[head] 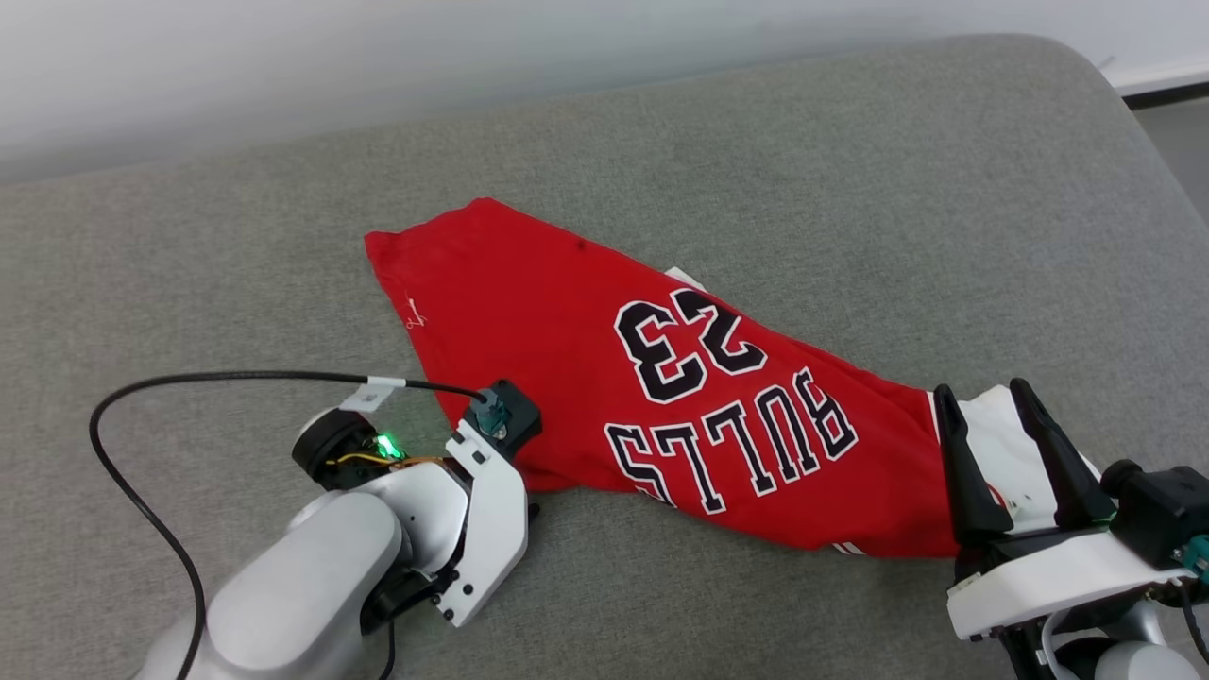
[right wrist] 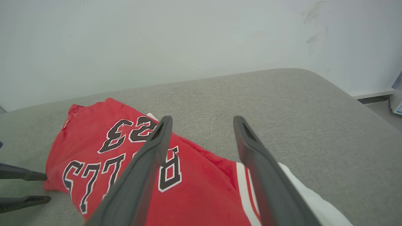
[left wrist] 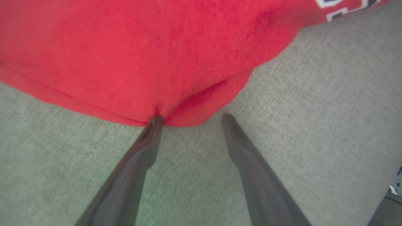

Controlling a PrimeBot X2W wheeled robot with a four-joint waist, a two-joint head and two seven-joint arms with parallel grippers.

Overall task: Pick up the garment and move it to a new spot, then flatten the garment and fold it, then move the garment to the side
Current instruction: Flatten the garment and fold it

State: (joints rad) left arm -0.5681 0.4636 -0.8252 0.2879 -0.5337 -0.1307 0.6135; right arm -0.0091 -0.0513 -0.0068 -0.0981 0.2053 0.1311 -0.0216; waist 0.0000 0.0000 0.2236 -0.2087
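The left claw (left wrist: 192, 116) sits at the garment's 7 o'clock side, jaws wide and holding nothing: in its wrist view one fingertip (left wrist: 154, 124) touches the red edge where the cloth puckers, and the other rests apart from it over the bare grey cushion (head: 850, 189). That arm comes in from 7 o'clock in the head view, pale forearm low, wrist bent so the fingers point down and forward under it, with a black cable (head: 236, 376) looping off towards 9 o'clock. The garment (head: 567, 312) lies on the cushion as one long narrowed band, its long axis running from 10 o'clock to 4 o'clock, the "23" and "BULLS" print upside down to the robot, the red end far and left, the white sleeve (head: 1006, 444) near and right. The right claw (head: 982, 389) is at that 4 o'clock end, jaws wide and empty, fingers pointing to 12 o'clock and standing either side of the sleeve; whether the tips touch the cloth I cannot tell. Each arm is nearer one end, so the band lies between them, and I judge that the coming grasp turns on the left claw closing across the edge, not along it, since only one tip is on cloth now
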